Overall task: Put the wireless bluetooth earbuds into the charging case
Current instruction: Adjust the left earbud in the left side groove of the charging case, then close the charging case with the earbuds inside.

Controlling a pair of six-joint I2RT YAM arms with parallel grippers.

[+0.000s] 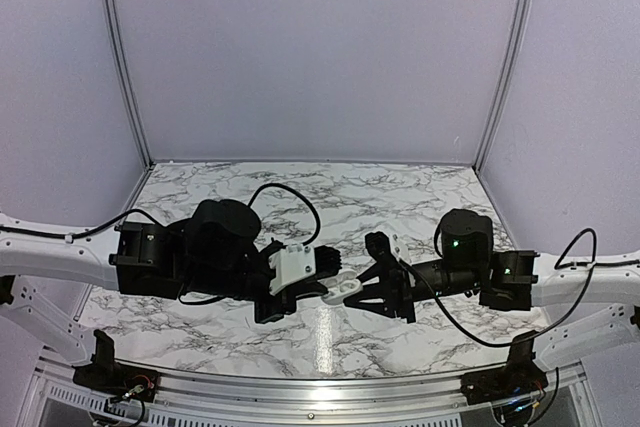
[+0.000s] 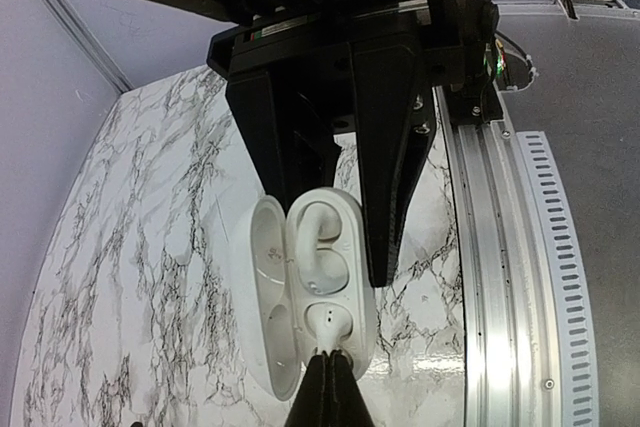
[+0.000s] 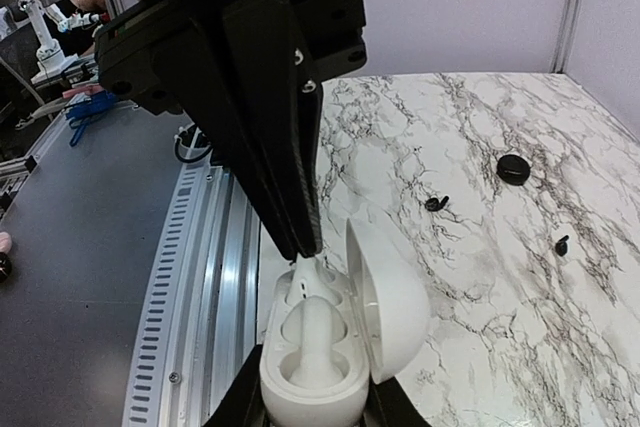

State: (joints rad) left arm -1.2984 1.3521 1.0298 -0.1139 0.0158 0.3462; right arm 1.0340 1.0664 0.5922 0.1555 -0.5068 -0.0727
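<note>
My right gripper (image 3: pixel 310 409) is shut on the open white charging case (image 3: pixel 312 367), which it holds above the table near the front rail; its black fingers (image 2: pixel 395 177) flank the case. The lid (image 3: pixel 390 297) stands open. A white earbud (image 2: pixel 328 327) sits in the end pocket. My left gripper (image 2: pixel 330 375) is shut, and its tips touch that earbud's stem end. I cannot tell whether the other pocket (image 2: pixel 325 242) holds an earbud. Two black earbuds (image 3: pixel 436 203) (image 3: pixel 562 243) lie on the marble. From above, both grippers meet at the case (image 1: pixel 347 287).
A round black case (image 3: pixel 513 169) rests on the marble table (image 3: pixel 480 327) beyond the black earbuds. The aluminium rail (image 2: pixel 500 277) runs along the table's front edge just beside the held case. Purple walls enclose the back and sides.
</note>
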